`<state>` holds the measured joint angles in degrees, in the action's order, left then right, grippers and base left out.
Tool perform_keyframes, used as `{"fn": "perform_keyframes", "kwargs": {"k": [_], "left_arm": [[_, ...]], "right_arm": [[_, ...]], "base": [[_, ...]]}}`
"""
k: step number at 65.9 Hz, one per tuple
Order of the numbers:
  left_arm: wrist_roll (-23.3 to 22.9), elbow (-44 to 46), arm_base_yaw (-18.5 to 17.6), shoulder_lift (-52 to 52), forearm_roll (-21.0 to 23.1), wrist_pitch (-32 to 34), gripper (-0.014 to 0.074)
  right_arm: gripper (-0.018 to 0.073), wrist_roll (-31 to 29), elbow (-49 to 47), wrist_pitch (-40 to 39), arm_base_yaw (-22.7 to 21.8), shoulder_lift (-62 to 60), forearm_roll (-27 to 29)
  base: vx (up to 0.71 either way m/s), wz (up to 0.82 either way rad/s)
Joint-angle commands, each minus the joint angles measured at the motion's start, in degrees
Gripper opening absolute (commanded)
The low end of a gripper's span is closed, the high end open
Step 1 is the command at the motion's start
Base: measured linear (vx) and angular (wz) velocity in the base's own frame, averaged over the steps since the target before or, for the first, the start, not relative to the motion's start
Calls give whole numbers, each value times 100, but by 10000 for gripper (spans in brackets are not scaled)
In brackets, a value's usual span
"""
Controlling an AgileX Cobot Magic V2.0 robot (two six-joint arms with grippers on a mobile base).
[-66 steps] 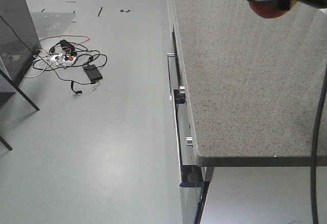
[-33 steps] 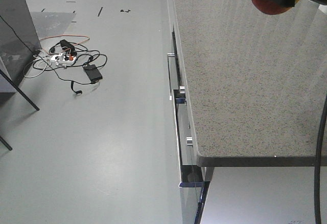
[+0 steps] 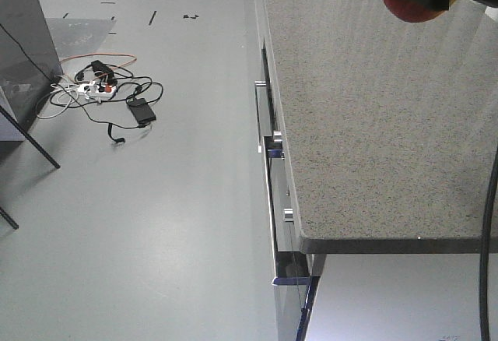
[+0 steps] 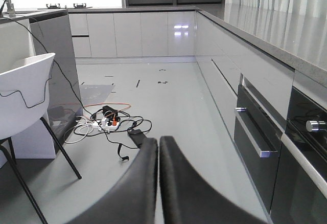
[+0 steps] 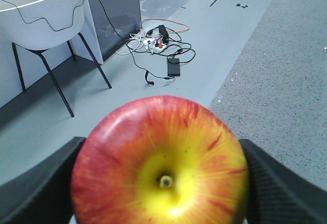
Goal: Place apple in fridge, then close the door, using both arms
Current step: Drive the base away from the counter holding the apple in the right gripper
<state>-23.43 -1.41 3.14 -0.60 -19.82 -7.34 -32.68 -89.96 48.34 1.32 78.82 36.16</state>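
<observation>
The apple (image 5: 159, 160) sits clamped between the two dark fingers (image 5: 36, 188) of the right end effector (image 5: 160, 183), above the speckled counter (image 3: 366, 123). Its skin is glossy red with darker streaks, fading to yellow around the pit that faces the wrist camera. The left end effector (image 4: 158, 144) is pressed closed with nothing in it, and a tangle of cables (image 4: 110, 124) lies on the floor (image 4: 173, 96) ahead of it.
</observation>
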Motion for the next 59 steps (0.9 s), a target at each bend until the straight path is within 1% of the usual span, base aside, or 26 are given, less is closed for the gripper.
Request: {"fn": "perform_keyframes", "kwargs": {"k": [1, 43, 59], "left_arm": [[3, 116, -33, -33, 32, 421, -6], [3, 116, -33, -33, 32, 421, -6], [3, 116, -33, -33, 32, 421, -6]], "right_arm": [[122, -21, -182, -348, -18, -179, 226], [122, -21, -182, -348, -18, -179, 226], [122, -21, -182, -348, -18, -179, 226]], "base": [[0, 0], [0, 0], [-1, 10]]}}
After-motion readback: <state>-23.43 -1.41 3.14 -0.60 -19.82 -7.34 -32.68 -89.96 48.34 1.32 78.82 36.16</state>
